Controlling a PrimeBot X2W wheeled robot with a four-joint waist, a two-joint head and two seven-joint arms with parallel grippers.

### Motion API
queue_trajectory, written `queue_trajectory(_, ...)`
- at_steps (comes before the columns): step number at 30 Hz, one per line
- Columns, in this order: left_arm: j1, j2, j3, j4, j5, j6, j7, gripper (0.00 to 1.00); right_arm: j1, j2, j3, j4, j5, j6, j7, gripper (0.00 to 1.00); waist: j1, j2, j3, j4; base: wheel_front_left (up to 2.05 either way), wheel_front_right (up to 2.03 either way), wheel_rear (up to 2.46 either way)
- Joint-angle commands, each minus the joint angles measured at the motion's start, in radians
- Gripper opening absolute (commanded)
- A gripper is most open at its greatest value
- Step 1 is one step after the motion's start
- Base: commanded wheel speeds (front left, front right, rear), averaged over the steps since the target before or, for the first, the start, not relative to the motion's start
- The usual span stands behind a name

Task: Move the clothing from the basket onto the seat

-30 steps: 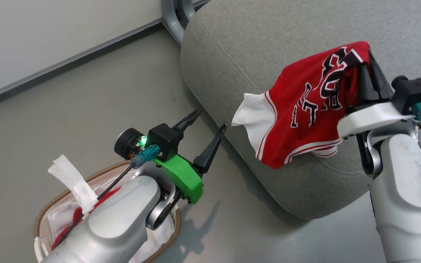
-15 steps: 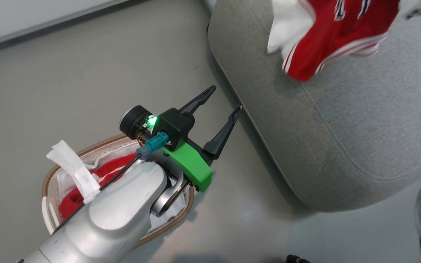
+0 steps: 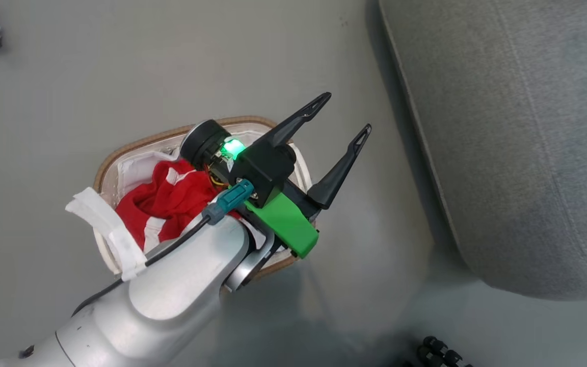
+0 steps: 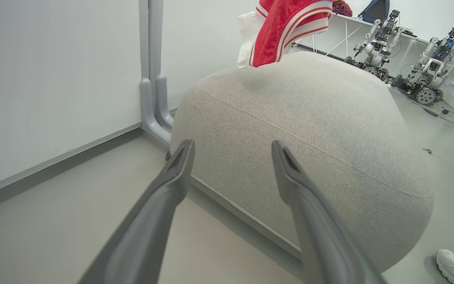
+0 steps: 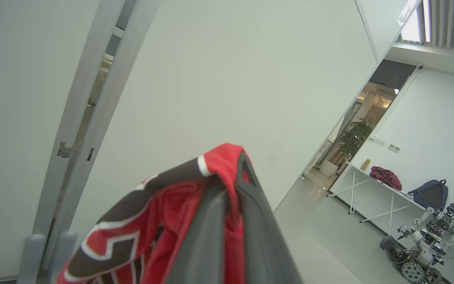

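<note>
The left gripper [image 3: 344,113] hovers above the basket [image 3: 101,173] on the floor, fingers spread wide and empty. A red garment [image 3: 171,199] lies in the basket. The right gripper [image 5: 235,173] is clamped on a red jersey [image 5: 160,225] hanging just over the grey seat [image 4: 309,130], to the basket's right.
</note>
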Motion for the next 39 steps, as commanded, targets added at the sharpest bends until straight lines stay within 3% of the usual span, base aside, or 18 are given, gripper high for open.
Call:
queue_trajectory(1,-0.021,-0.005,-0.005,-0.013,0.012,0.003,0.001,1.0,-0.015,-0.027,-0.025,0.007,-0.005,-0.001,0.005,0.0,-0.0001,-0.0001,0.12,0.122,0.0,0.0,0.0)
queue_trajectory(8,-0.034,-0.005,-0.016,-0.056,0.028,0.015,0.01,1.0,0.076,-0.053,-0.144,0.055,-0.042,-0.001,-0.007,0.0,-0.0001,-0.0001,0.181,0.168,0.0,0.0,0.0)
queue_trajectory(13,-0.04,0.003,-0.017,-0.079,0.031,0.021,0.017,1.0,0.176,0.005,-0.27,0.098,-0.09,-0.001,-0.031,0.0,-0.0001,-0.0001,0.206,0.171,0.0,0.0,0.0)
queue_trajectory(19,-0.047,0.011,-0.021,-0.09,0.029,0.021,0.026,1.0,0.268,0.069,-0.341,0.148,-0.172,-0.001,-0.07,0.0,-0.0001,-0.0001,0.218,0.161,0.0,0.0,0.0)
queue_trajectory(20,-0.047,0.012,-0.022,-0.092,0.029,0.022,0.028,1.0,0.276,0.078,-0.346,0.157,-0.183,-0.001,-0.077,0.12,-0.0001,-0.0001,0.217,0.157,0.0,0.0,0.0)
queue_trajectory(21,-0.048,0.014,-0.021,-0.093,0.029,0.022,0.028,1.0,0.28,0.084,-0.354,0.164,-0.184,-0.001,-0.084,0.36,-0.0001,-0.0001,0.216,0.154,0.0,0.0,0.0)
queue_trajectory(22,-0.05,0.015,-0.021,-0.094,0.028,0.022,0.028,1.0,0.287,0.091,-0.362,0.175,-0.191,-0.001,-0.094,0.49,-0.0001,-0.0001,0.215,0.15,0.0,0.0,0.0)
queue_trajectory(23,-0.051,0.015,-0.021,-0.094,0.027,0.022,0.028,1.0,0.293,0.097,-0.366,0.186,-0.195,-0.001,-0.102,0.93,-0.0001,-0.0001,0.213,0.147,0.0,0.0,0.0)
queue_trajectory(24,-0.051,0.016,-0.021,-0.093,0.026,0.022,0.026,1.0,0.294,0.103,-0.369,0.198,-0.201,-0.001,-0.11,1.0,-0.0001,-0.0001,0.209,0.143,0.0,0.0,0.0)
queue_trajectory(31,-0.043,0.006,-0.017,-0.072,0.011,0.011,0.007,1.0,0.318,0.128,-0.303,0.25,-0.196,-0.001,-0.197,1.0,-0.0001,-0.0001,0.153,0.122,0.0,0.0,0.0)
queue_trajectory(39,-0.008,-0.006,0.017,-0.015,-0.028,0.013,-0.024,1.0,0.381,0.155,-0.211,0.224,-0.148,-0.001,-0.242,1.0,-0.0001,-0.0001,0.015,0.099,0.0,0.0,0.0)
